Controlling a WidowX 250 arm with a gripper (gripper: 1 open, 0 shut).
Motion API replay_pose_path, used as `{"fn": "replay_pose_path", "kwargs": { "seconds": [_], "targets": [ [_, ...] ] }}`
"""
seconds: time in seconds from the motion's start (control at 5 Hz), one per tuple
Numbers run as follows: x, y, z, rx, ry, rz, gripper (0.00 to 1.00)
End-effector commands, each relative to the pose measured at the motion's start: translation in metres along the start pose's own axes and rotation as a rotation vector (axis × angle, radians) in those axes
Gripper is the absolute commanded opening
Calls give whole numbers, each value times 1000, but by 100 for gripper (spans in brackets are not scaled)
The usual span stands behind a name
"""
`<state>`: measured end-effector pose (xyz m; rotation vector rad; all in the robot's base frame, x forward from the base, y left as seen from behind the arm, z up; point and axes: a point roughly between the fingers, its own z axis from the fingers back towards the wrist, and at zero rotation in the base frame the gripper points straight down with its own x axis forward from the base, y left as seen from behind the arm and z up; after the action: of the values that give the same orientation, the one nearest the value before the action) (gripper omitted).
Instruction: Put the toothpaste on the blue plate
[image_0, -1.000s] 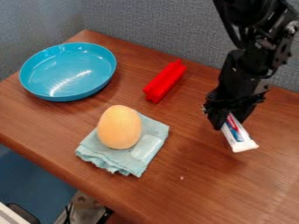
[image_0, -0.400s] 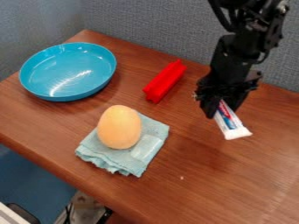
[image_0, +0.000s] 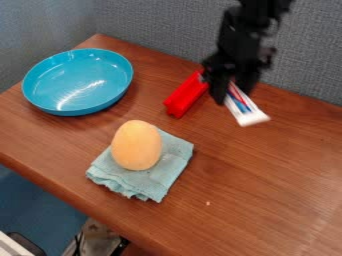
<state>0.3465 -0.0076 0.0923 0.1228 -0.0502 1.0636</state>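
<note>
Counting from the left: one blue plate (image_0: 78, 82), one orange egg-shaped thing (image_0: 135, 145) on one folded cloth (image_0: 142, 166), one red block (image_0: 187, 93), one toothpaste (image_0: 243, 106), one gripper (image_0: 230, 88), all over one brown wooden table (image_0: 267, 185).

Far to the left of the jaws, the blue plate is round, shallow and glossy, and holds nothing. Below and left of the jaws, the orange thing is smooth, matte and rounded like an egg, standing upright in the middle of the cloth, which is pale blue-green, soft and rumpled at its edges. Just left of the jaws lies the red block, a bar grooved along its length, lying slantwise on the table, its upper end near the jaws; whether they touch cannot be told.

The dark gripper points down, and its jaws are closed on the upper end of the toothpaste. That tube is small, flat and white with red and blue print. Its long axis slants from the jaws down toward the lower right, so the free end points that way. It looks lifted clear of the wood, to the right of the red block and well apart from the blue plate.
</note>
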Motion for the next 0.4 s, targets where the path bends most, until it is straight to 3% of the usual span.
{"fn": "replay_pose_path", "kwargs": {
  "seconds": [0.0,0.2],
  "targets": [
    [46,19,39,-81,-31,97,0],
    [84,41,38,-68,-38,167,0]
  ]
}}
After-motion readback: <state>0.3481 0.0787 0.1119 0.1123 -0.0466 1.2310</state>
